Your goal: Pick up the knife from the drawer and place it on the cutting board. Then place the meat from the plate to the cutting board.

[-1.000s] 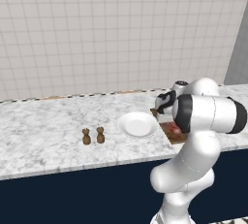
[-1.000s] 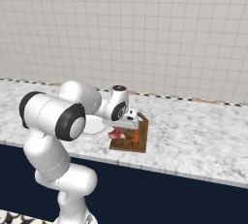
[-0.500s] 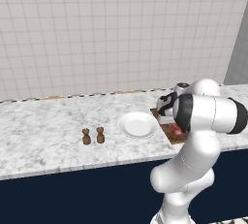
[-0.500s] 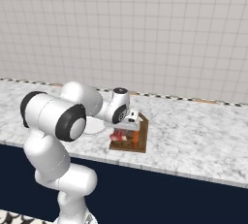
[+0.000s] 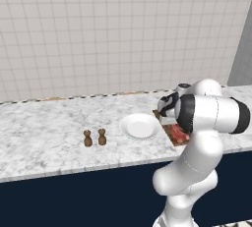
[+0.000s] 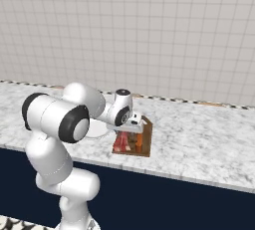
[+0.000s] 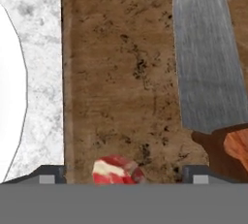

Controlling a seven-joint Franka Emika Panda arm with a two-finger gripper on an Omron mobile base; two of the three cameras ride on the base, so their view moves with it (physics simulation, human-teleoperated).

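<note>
Gripper (image 7: 124,177) low over the cutting board (image 7: 126,82), fingers spread wide, nothing held. Meat (image 7: 117,171) lying on the board between the two fingertips, touching neither. Knife (image 7: 206,63) flat on the same board beside the meat, grey blade running along the board, orange handle end toward the gripper. Plate (image 7: 10,97) on the marble counter (image 7: 41,48) just beside the board, bare. From the left base camera: plate (image 5: 140,126) next to board (image 5: 173,131), two small brown shakers (image 5: 95,137) standing further left on the counter, well apart from the plate.
</note>
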